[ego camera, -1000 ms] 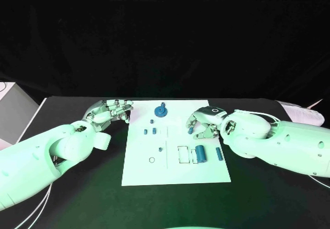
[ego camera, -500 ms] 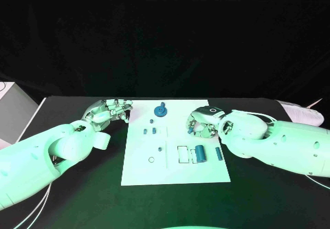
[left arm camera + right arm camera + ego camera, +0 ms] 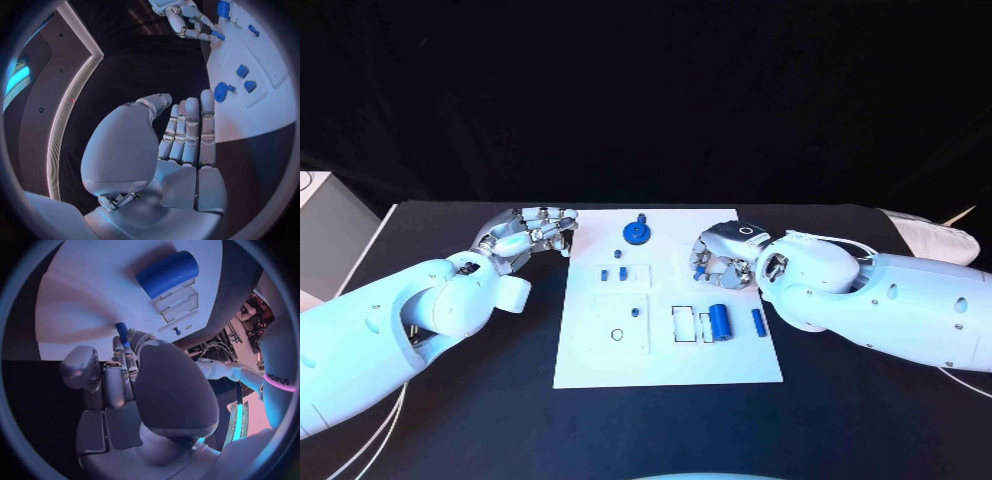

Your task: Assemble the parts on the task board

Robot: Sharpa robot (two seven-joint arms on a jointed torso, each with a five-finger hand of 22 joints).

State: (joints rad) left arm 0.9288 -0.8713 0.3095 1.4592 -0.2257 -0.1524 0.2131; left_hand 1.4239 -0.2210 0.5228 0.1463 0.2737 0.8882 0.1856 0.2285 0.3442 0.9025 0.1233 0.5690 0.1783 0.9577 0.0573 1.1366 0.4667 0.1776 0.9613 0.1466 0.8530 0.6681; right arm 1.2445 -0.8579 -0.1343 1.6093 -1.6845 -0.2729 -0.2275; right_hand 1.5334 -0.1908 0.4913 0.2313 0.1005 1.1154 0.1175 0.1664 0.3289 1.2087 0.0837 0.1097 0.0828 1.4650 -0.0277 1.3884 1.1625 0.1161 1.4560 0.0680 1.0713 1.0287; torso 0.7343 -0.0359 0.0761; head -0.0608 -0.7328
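The right hand (image 3: 726,252) had stayed in place over the white task board (image 3: 669,365), which lay on the black table (image 3: 473,420), dark backdrop behind. It pinched a small blue peg (image 3: 122,332) at its fingertips. The left hand (image 3: 528,232) rested beside the board's edge, fingers together, holding nothing.

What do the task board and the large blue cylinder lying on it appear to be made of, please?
The task board looks like matte white plastic or painted plate: flat, even, without glare. The large blue cylinder seems smooth plastic, uniformly coloured with a soft sheen, though anodised metal cannot be excluded.
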